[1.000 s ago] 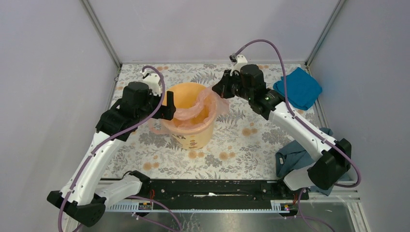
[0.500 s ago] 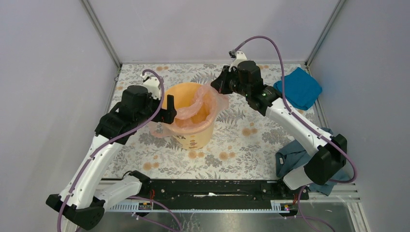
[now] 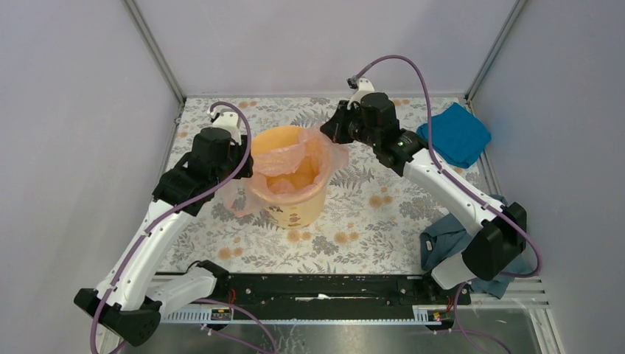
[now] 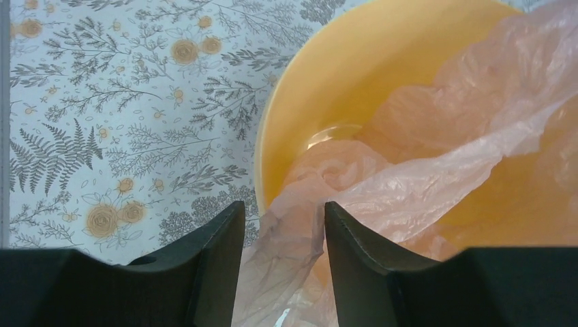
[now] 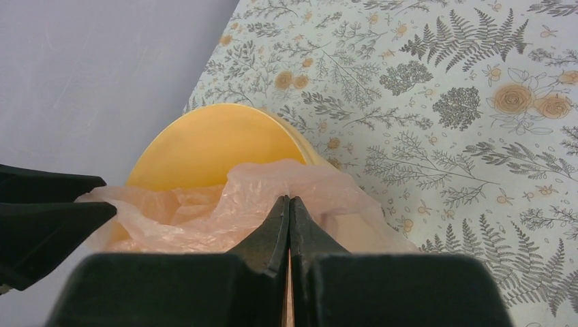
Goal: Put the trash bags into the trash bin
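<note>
The yellow-orange trash bin stands upright left of the table's middle. The pale pink trash bag lies in its mouth, with film hanging over the left rim and raised over the right rim. My left gripper is at the left rim. In the left wrist view it is open, with bag film hanging between the jaws above the bin. My right gripper is at the right rim. In the right wrist view it is shut on the bag's edge over the bin.
A bright blue folded cloth lies at the back right. A dark teal cloth lies by the right arm's base. Enclosure walls stand close on the left, back and right of the floral table cover.
My left gripper has partly closed at the bin's left rim. The bag's mouth now spreads wider and hangs lower on the left. The right gripper shifted slightly back.
</note>
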{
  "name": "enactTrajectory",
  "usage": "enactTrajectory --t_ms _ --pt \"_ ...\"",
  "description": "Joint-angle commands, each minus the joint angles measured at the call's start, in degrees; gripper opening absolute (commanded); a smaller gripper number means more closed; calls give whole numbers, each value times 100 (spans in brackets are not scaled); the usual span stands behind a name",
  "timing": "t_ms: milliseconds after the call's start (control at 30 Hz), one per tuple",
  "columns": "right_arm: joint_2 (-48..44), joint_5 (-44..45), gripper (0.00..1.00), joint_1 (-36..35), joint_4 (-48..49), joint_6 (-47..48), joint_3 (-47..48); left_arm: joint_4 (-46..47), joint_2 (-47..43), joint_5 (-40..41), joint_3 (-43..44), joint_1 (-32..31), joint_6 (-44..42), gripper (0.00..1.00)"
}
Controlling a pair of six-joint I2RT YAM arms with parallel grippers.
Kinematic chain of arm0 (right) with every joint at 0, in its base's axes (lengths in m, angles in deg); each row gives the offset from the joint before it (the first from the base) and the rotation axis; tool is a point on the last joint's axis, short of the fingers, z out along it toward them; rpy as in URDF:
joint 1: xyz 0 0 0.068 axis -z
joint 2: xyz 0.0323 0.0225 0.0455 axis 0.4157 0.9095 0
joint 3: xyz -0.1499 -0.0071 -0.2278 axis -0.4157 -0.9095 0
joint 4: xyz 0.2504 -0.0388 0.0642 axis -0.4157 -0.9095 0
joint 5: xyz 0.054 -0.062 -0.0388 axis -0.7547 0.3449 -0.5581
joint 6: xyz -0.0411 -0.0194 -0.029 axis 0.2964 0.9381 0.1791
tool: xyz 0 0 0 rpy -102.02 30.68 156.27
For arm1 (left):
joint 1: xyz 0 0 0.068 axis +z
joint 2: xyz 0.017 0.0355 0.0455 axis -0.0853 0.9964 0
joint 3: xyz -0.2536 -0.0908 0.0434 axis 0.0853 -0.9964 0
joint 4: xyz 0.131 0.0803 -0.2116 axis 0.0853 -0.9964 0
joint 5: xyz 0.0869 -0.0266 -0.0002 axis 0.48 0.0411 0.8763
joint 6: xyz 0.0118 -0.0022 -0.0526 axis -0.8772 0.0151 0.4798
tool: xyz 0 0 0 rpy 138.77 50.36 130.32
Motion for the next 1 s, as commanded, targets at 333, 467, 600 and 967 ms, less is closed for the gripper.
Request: enactTrajectory --t_ms 333,467,600,967 --pt "775 -499 10 358 569 300 551 968 156 853 -210 22 798 16" --pt "970 -692 9 440 714 286 601 975 337 1222 -272 29 1014 15" --pt "1131 -908 13 457 994 308 626 1087 358 1677 -361 76 1319 15" --pt "1539 -1306 14 480 1263 257 821 1827 292 1351 -663 312 1580 18"
